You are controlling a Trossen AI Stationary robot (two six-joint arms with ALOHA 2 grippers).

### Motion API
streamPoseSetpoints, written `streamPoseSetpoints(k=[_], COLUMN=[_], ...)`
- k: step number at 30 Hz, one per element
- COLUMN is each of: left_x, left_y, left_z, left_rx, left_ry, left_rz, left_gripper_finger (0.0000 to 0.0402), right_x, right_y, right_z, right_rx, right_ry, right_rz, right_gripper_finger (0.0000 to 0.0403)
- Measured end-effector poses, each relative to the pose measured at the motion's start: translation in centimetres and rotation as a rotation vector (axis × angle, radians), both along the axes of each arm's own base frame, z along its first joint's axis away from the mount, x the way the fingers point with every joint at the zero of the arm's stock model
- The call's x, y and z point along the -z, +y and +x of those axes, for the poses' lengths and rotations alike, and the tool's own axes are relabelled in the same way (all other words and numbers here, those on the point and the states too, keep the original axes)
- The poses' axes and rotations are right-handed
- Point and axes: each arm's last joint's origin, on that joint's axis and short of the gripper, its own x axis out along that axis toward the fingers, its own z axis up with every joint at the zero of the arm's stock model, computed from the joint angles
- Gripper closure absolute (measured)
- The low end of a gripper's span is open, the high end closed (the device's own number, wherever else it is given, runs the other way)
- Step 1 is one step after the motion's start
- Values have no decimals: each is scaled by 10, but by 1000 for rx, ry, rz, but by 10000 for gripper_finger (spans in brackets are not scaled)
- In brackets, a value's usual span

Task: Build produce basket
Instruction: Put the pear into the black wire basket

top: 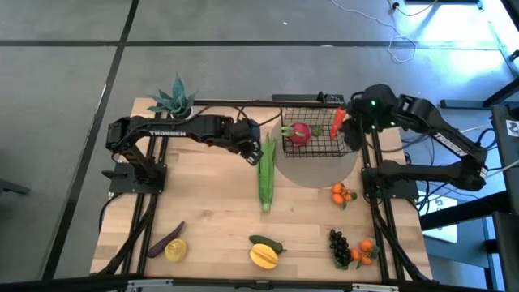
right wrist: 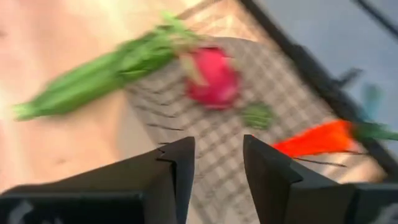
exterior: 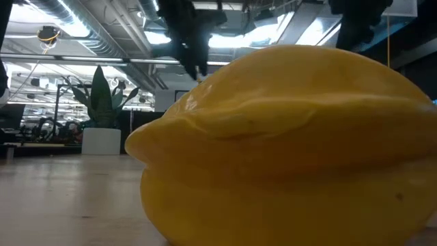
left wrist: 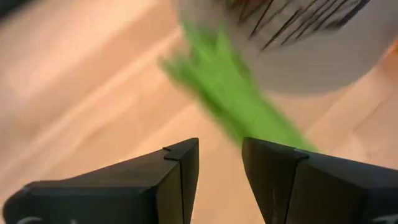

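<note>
Floor (top: 203, 24): grey, divided by dark seams, with bright glare at one far corner. White cables (top: 401, 40) lie loose on it near the glare. Counter (top: 211, 211): light wood planks. In the low view, the ceiling carries exposed ducts (exterior: 82, 34) and strip lights. A large leafy plant (exterior: 102, 96) stands in a white pot (exterior: 100, 141) on the counter.

A: Both arms are matte black, jointed tubes; the left arm (top: 174, 128) carries white lettering along its link.

B: The right arm (top: 430, 122) shows a small green light near its wrist. Each claw ends in two flat, wedge-shaped black fingers (left wrist: 168, 180).
</note>
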Motion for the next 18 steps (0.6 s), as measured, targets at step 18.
streamPoseSetpoints(k=[18], left_x=[12], left_y=[-87], left_z=[-49], left_rx=[-25], left_ry=[485], left_rz=[-506], left_gripper_finger=[292], right_x=[-7], right_y=[37], right_z=[13], right_rx=[-199], right_ry=[-96], right_rz=[52], right_gripper_finger=[277])
